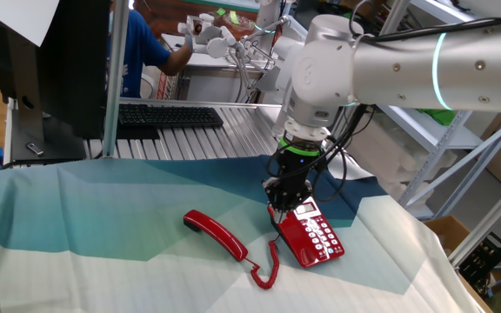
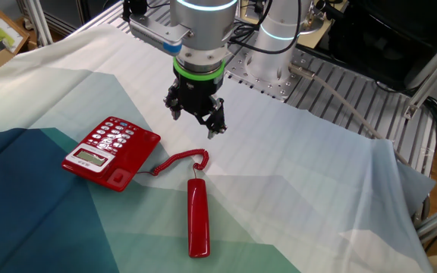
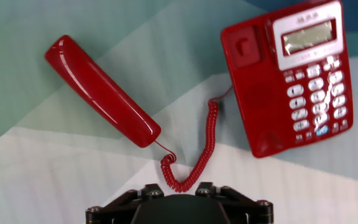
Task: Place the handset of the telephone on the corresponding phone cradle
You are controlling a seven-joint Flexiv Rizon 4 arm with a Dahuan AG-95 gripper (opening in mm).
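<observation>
The handset (image 2: 197, 218) lies flat beside the phone (image 2: 109, 152), off its cradle (image 3: 253, 93). The empty gripper (image 2: 196, 115) is spread above. The cord (image 2: 180, 161) could be snagged if approached carelessly.

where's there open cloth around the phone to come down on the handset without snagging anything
Bare cloth lies on the far side of the handset from the telephone, and past its free end. It is crowded between them: the coiled cord loops across that gap, right below the gripper, which hangs above the cloth holding nothing. The phone cradle is unoccupied.
</observation>
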